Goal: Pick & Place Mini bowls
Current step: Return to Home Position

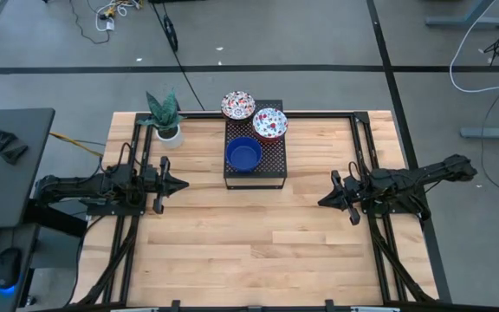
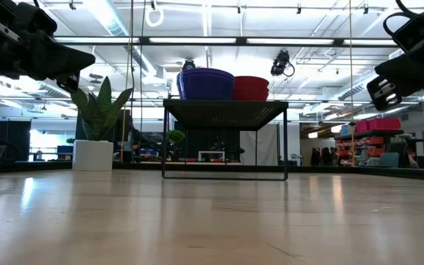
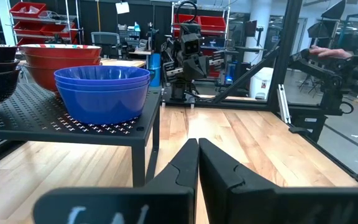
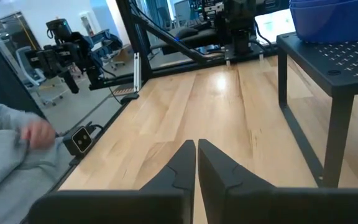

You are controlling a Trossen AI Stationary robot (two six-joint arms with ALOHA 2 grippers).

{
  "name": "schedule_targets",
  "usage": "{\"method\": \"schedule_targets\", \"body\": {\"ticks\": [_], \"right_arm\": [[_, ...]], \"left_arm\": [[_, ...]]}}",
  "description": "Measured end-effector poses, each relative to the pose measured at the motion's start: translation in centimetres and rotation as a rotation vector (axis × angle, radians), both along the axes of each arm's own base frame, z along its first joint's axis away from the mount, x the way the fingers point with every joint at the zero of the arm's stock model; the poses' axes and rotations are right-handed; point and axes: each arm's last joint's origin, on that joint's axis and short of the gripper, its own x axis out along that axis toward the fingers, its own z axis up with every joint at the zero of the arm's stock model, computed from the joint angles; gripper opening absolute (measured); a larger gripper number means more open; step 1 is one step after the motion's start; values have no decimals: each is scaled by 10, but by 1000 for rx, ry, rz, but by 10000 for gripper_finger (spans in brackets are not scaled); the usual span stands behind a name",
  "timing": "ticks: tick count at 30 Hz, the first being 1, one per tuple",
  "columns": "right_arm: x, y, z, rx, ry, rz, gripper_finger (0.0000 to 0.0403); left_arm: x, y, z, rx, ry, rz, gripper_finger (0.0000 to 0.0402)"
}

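The mini bowls sit on a black perforated stand [image 1: 271,165] at the table's far middle. A stack of cobalt blue bowls [image 1: 243,154] [image 3: 103,90] stands on its near left part. Two floral bowls rest behind it, one [image 1: 269,123] with a red outside on the stand's far right part, the other [image 1: 238,106] with a black outside at its far edge. My left gripper [image 1: 180,184] [image 3: 197,149] hovers shut over the table left of the stand. My right gripper [image 1: 323,201] [image 4: 196,149] hovers shut to the stand's right. In the low view the blue bowls [image 2: 210,83] and a red-sided stack [image 2: 251,87] top the stand.
A small white pot with a green plant [image 1: 168,130] stands at the table's far left, beside the stand. Bare wooden tabletop [image 1: 249,243] spreads between and in front of the arms. In the right wrist view a person's grey sleeve [image 4: 5,149] and hand [image 4: 39,130] show beyond the table edge.
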Motion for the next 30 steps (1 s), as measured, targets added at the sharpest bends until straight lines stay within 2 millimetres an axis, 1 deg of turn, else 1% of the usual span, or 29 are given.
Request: {"method": "schedule_targets", "body": {"ticks": [4, 13, 18, 30], "right_arm": [[-1, 1, 2, 7, -24, 14, 22], [-7, -11, 13, 29, -152, -89, 23], [-7, -15, 19, 37, -219, -131, 23], [-7, -19, 19, 31, -213, -177, 23]], "left_arm": [[0, 0, 0, 0, 0, 0, 18], [0, 0, 0, 0, 0, 0, 18], [0, 0, 0, 0, 0, 0, 18], [0, 0, 0, 0, 0, 0, 18]]}}
